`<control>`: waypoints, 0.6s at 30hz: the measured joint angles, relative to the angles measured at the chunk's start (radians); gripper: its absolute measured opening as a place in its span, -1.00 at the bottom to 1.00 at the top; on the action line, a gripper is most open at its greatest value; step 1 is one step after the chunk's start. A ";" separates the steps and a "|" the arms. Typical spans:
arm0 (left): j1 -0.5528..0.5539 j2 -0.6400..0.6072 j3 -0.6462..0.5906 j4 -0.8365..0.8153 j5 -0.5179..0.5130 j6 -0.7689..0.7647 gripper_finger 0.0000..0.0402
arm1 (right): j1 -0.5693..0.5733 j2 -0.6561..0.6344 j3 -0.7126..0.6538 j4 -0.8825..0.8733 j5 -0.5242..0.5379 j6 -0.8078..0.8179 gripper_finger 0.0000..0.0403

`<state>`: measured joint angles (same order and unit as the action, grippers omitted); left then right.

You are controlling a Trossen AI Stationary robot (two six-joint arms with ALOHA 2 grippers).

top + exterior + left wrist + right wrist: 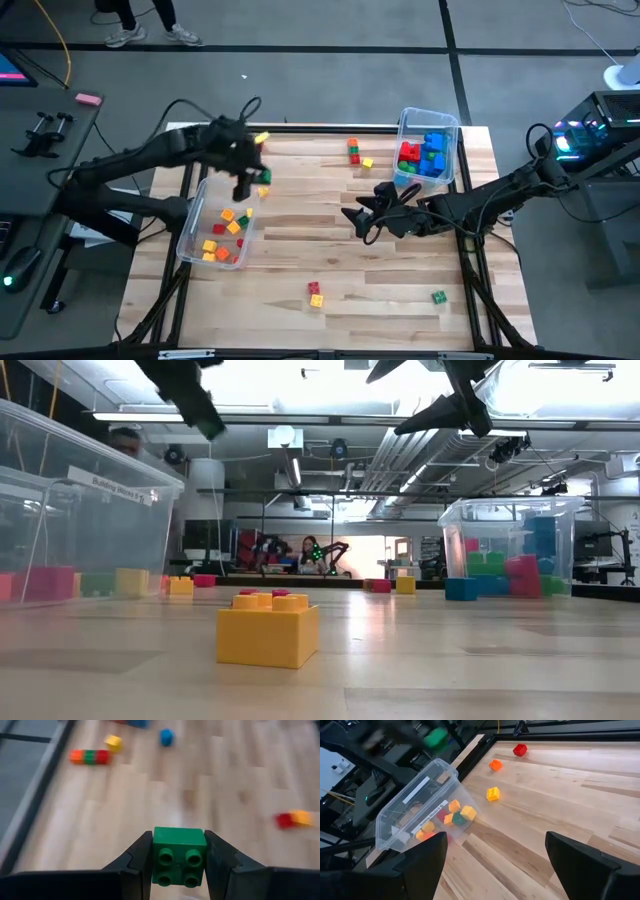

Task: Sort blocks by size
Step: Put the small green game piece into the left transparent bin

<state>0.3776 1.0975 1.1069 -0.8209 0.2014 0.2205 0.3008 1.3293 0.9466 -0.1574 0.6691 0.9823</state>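
Observation:
A green block (179, 854) with four studs sits between the fingers of my left gripper (179, 842), lifted above the table's far left part, close to the left clear bin (190, 232) that holds several small cubes. In the right wrist view the green block (436, 737) shows blurred above that bin (400, 815). My right gripper (495, 865) hangs open over the table's middle (362, 215), with nothing between its fingers. The right clear bin (452, 128) at the far right holds larger blue, red and green blocks. My left gripper pinches the green block by two opposite side walls (156, 851) between its two fingers. The studded face points back toward the wrist camera. The fingers slant down toward the table, and the block is lifted clear of the wood.
Loose blocks lie on the table: a yellow one (261, 138) at the far left, a red and orange stack (354, 150) with a yellow one (367, 162) at the far middle, a red-yellow pair (315, 293) and a green one (438, 296) near the front edge.

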 joint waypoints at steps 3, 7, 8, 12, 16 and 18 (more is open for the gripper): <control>-0.125 -0.069 0.000 -0.071 0.000 -0.104 -0.50 | 0.000 0.000 0.000 -0.003 -0.012 -0.004 0.65; -0.298 -0.149 0.000 -0.170 -0.003 -0.227 -0.50 | 0.000 0.000 0.000 -0.004 -0.022 -0.023 0.65; -0.337 -0.164 0.000 -0.213 -0.022 -0.254 -0.50 | 0.000 0.000 0.000 -0.006 -0.023 -0.023 0.65; -0.460 -0.172 -0.001 -0.458 -0.135 -0.426 -0.50 | 0.000 0.000 0.000 -0.017 -0.023 -0.023 0.65; -0.522 -0.152 -0.053 -0.542 -0.155 -0.504 -0.50 | 0.000 0.000 0.000 -0.025 -0.023 -0.023 0.65; -0.535 -0.135 -0.082 -0.530 -0.156 -0.507 -0.50 | 0.000 0.000 0.000 -0.026 -0.023 -0.023 0.65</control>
<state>-0.1570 0.9627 1.0250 -1.3511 0.0456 -0.2864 0.3008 1.3293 0.9466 -0.1838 0.6460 0.9596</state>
